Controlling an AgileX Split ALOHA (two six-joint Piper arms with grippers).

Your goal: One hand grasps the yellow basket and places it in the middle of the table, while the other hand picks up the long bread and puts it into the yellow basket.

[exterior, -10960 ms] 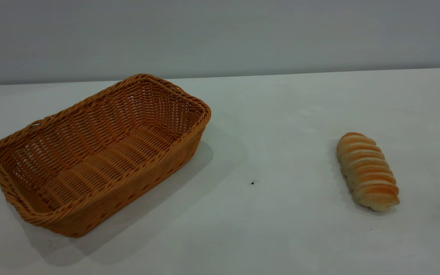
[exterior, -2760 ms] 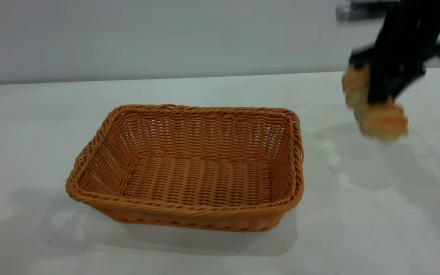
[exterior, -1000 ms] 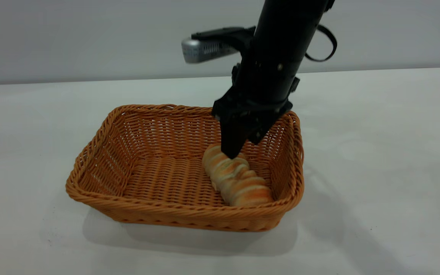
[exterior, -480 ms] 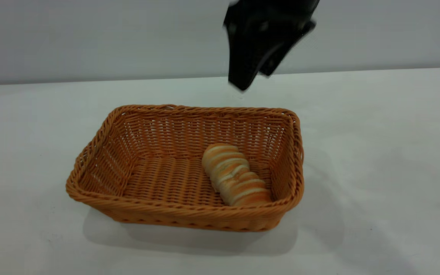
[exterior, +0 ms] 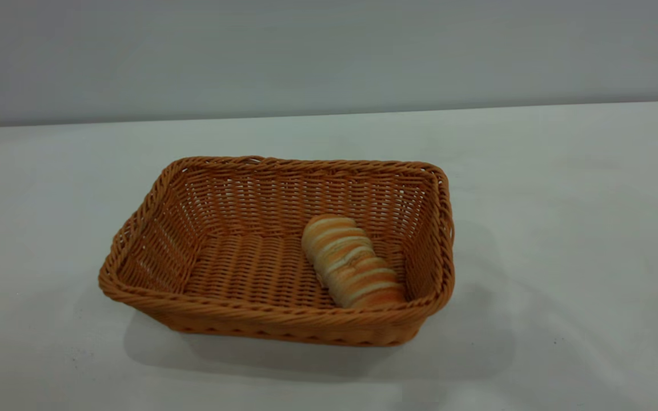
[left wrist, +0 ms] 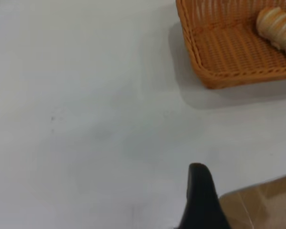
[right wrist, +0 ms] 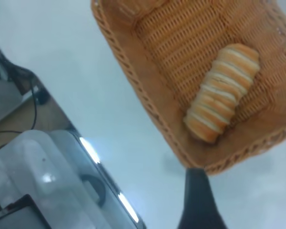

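The yellow basket [exterior: 276,325] is seen mid-table [exterior: 563,228]. The long bread [exterior: 350,261] lies inside it on the woven floor, near the right end wall, angled. Neither arm is seen in the exterior view. One fingertip of the left gripper [left wrist: 202,198] and one of the right gripper [right wrist: 200,200] is seen in its wrist view, above the table; whether either is open or closed cannot be told.

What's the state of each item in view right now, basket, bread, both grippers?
yellow basket: upright on the table, near its middle, nothing gripping it.
long bread: lying inside the basket at its right end, released.
left gripper: away from the basket, over bare table, holding nothing seen.
right gripper: raised above the basket's edge, off the bread.
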